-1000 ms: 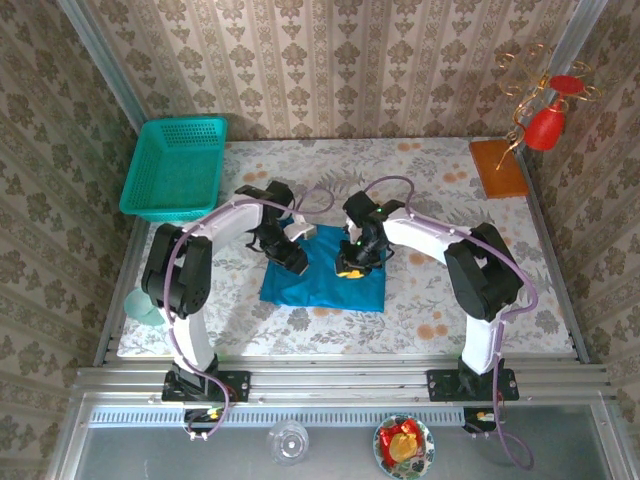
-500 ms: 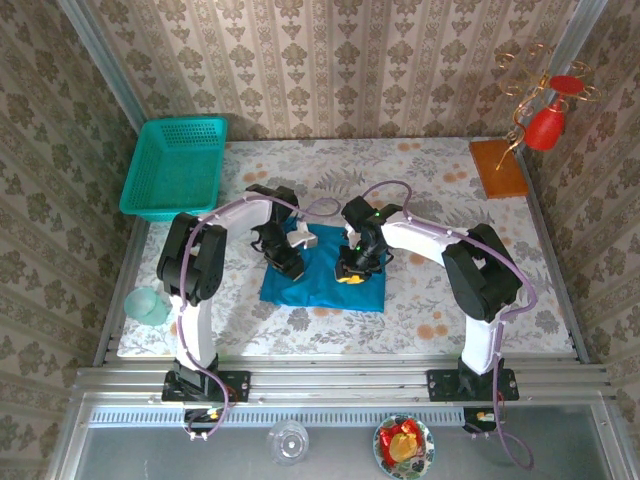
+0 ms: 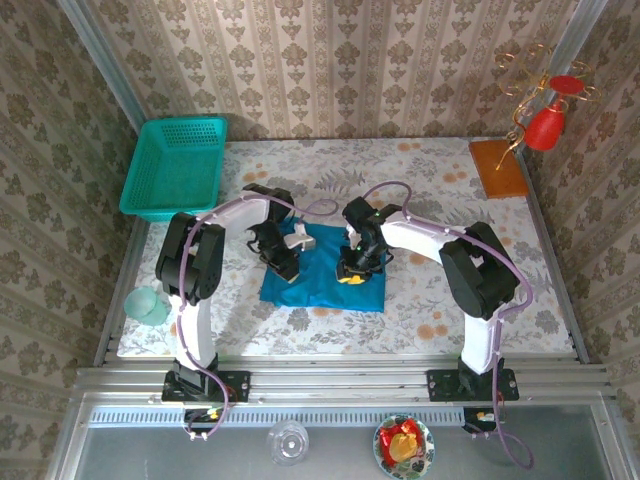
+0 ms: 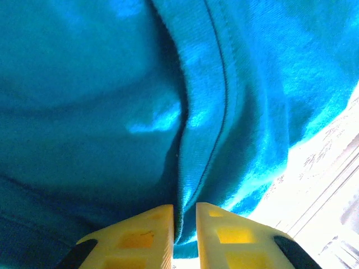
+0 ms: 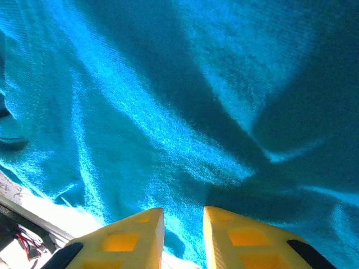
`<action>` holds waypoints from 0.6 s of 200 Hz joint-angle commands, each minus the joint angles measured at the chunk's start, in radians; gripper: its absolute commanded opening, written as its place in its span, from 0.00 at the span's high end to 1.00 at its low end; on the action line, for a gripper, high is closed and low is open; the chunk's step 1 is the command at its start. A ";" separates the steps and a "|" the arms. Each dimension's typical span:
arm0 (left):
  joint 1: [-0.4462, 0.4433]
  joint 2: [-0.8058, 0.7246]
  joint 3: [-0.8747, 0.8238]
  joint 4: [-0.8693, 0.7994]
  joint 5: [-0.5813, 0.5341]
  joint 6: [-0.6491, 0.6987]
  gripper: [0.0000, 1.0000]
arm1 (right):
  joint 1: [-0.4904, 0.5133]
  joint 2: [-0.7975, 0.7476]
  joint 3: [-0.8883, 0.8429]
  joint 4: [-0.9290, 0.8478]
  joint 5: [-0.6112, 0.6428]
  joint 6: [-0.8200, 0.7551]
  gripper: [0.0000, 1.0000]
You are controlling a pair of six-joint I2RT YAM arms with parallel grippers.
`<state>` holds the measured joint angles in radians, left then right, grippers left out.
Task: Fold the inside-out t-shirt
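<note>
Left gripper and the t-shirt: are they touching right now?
Touching. The left wrist view shows a seamed fold of the t-shirt running into the narrow gap of the left gripper, against the left yellow finger.

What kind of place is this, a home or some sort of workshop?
Likely a robot test booth dressed like a home: patterned wallpaper on panels, a flowery tablecloth, and a left arm and right arm bolted to a metal rail, working a blue t-shirt.

The t-shirt (image 4: 112, 112) is soft matt knit cloth with a stitched hem, the far-left basket (image 3: 178, 165) plastic mesh, the far-right board (image 3: 497, 168) smooth wood.
</note>
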<state>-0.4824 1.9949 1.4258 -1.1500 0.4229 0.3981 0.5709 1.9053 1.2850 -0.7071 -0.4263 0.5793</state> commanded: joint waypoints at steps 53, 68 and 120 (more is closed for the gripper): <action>0.018 -0.036 0.001 -0.015 -0.056 0.013 0.98 | -0.008 0.023 -0.015 -0.017 0.011 -0.004 0.75; 0.019 -0.046 -0.002 -0.018 -0.067 0.002 1.00 | -0.008 0.031 -0.016 -0.018 0.017 -0.006 0.75; 0.070 -0.057 -0.034 -0.017 -0.129 -0.040 1.00 | -0.011 0.064 -0.015 -0.038 0.067 -0.014 0.75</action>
<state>-0.4351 1.9747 1.4158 -1.1477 0.3435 0.3885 0.5655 1.9480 1.2808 -0.7071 -0.4099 0.5785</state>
